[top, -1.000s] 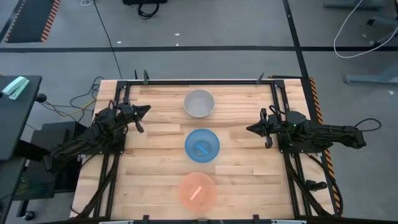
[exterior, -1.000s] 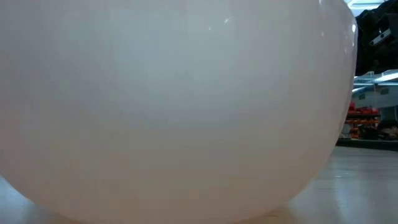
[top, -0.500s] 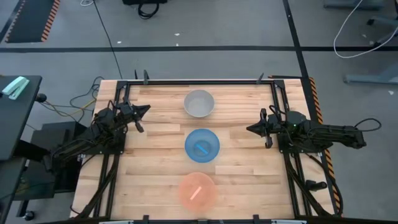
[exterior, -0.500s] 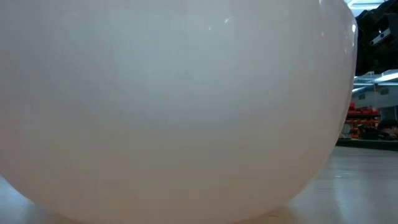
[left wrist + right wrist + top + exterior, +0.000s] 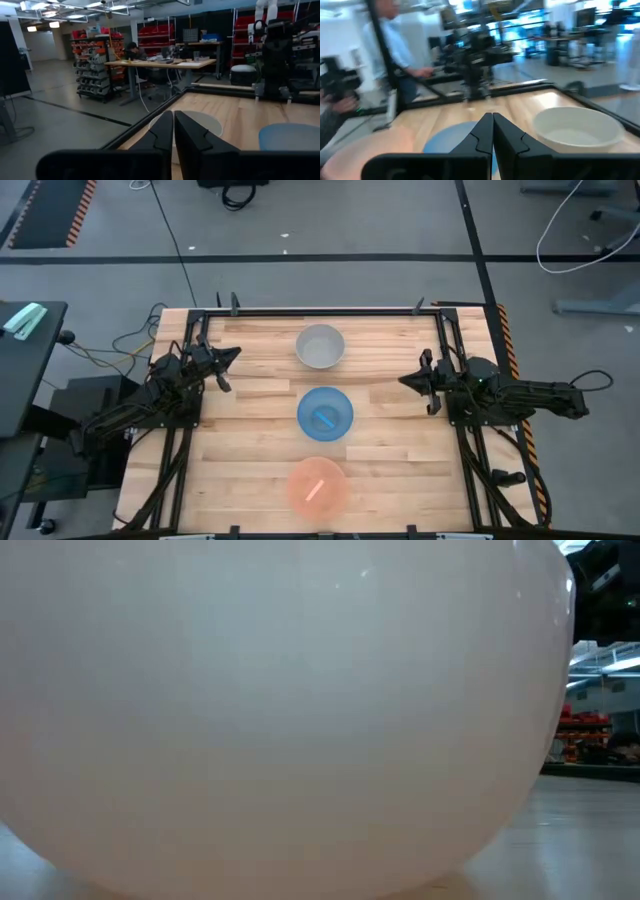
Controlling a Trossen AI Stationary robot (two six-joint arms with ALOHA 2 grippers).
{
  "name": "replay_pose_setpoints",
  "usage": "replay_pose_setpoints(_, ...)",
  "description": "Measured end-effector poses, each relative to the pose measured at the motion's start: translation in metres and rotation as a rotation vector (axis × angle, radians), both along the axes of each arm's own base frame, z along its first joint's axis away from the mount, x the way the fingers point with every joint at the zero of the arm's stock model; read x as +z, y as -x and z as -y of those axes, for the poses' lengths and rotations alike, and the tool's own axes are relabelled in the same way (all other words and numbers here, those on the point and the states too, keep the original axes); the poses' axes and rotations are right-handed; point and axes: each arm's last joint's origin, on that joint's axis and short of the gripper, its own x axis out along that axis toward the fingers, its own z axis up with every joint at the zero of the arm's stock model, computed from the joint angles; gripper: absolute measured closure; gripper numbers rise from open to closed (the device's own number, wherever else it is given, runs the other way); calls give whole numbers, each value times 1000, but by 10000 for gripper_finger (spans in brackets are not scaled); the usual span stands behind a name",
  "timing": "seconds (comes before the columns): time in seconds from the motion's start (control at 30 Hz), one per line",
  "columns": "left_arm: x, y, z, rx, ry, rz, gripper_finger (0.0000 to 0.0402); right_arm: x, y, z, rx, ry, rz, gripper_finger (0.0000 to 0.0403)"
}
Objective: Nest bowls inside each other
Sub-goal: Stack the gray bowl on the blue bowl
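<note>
Three bowls stand in a line down the table's middle, each on its base. The pale grey bowl (image 5: 320,346) is farthest, the bright blue bowl (image 5: 325,413) sits in the middle, the salmon pink bowl (image 5: 318,486) is nearest. The pink bowl (image 5: 280,710) fills the low view. My left gripper (image 5: 236,355) hovers at the table's left side, shut, pointing toward the grey bowl (image 5: 210,122). My right gripper (image 5: 403,381) is at the right side, shut, pointing left toward the blue bowl (image 5: 445,137) and the grey bowl (image 5: 577,127).
Black frame rails (image 5: 320,311) run along the table's far edge and down both sides by the arms. Bare wood (image 5: 260,450) lies between the bowls and each arm. A person (image 5: 395,55) stands beyond the table in the right wrist view.
My right gripper has moved a little toward the far edge and risen slightly. The bowls and my left arm have kept still.
</note>
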Motion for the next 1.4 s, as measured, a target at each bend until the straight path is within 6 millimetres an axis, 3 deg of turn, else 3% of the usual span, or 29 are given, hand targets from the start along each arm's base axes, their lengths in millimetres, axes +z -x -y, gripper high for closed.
replay_pose_setpoints(0.23,0,0,0,-3,26,15,383,8,3,5,-200,87,-12,379)
replay_pose_setpoints(0.47,0,0,0,-3,26,15,364,28,9,10,-398,154,15,332)
replay_pose_setpoints(0.8,0,0,0,-2,24,18,365,63,4,16,-545,11,39,267)
replay_pose_setpoints(1.07,5,1,0,-2,-1,58,374,101,-31,41,-676,-107,-103,272)
replay_pose_setpoints(1.23,5,1,0,-2,0,56,366,124,-62,70,-737,-153,-288,275)
replay_pose_setpoints(1.4,4,0,0,-2,1,54,363,140,-96,105,-677,-248,-443,275)
